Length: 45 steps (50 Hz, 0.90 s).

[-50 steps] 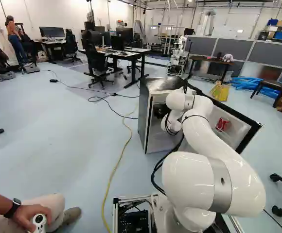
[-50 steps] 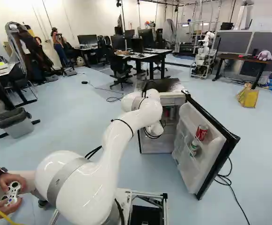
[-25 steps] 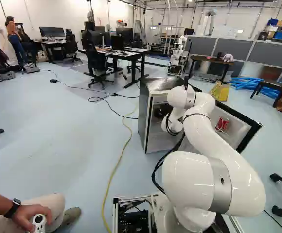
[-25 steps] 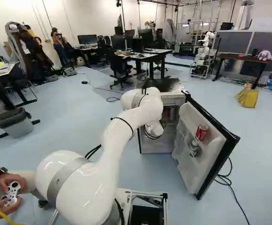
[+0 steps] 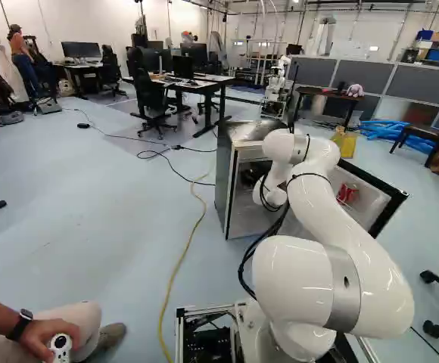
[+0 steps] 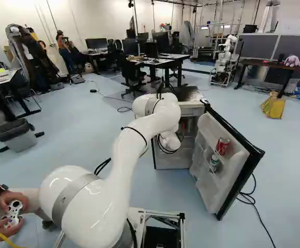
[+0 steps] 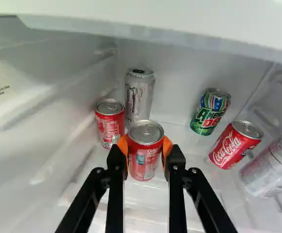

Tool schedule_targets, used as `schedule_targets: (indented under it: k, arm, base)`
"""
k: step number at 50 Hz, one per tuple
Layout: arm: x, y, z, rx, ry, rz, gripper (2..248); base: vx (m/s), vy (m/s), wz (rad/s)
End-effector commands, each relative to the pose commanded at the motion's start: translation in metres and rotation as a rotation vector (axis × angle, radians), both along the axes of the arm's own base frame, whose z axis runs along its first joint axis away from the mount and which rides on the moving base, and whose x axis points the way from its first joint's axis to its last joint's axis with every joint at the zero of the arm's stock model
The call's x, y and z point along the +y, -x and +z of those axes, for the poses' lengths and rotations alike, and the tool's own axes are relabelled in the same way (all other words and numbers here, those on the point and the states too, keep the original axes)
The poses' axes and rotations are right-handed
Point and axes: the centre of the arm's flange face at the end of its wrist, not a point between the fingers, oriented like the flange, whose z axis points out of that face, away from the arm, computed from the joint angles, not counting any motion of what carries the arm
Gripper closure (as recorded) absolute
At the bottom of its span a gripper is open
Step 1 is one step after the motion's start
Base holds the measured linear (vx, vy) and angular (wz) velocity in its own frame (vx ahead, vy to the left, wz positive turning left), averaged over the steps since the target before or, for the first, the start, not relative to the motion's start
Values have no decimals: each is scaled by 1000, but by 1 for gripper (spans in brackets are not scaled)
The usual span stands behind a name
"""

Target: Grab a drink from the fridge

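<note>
The fridge stands with its door swung wide, leaving the arm a way out through the fridge's front. Inside the fridge, a pale overhanging panel limits lift, so a slight raise, then a straight, level withdrawal looks best. The gripper has the front red soda can clasped between both pads inside the fridge; whether it has left the fridge floor I can't tell. Hold that squeeze firm without denting. A tall silver can and second red can crowd its fridge-wall side, so avoid swinging that way.
</note>
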Motion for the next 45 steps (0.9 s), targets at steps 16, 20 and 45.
schedule_targets:
  k: [16, 20, 45]
  arm:
    - [0, 12, 8, 21, -8, -6, 162]
    - [1, 16, 9, 27, -10, -7, 162]
    - [2, 38, 16, 65, -25, -19, 162]
  base:
    - [0, 0, 0]
    - [0, 0, 0]
    - [0, 0, 0]
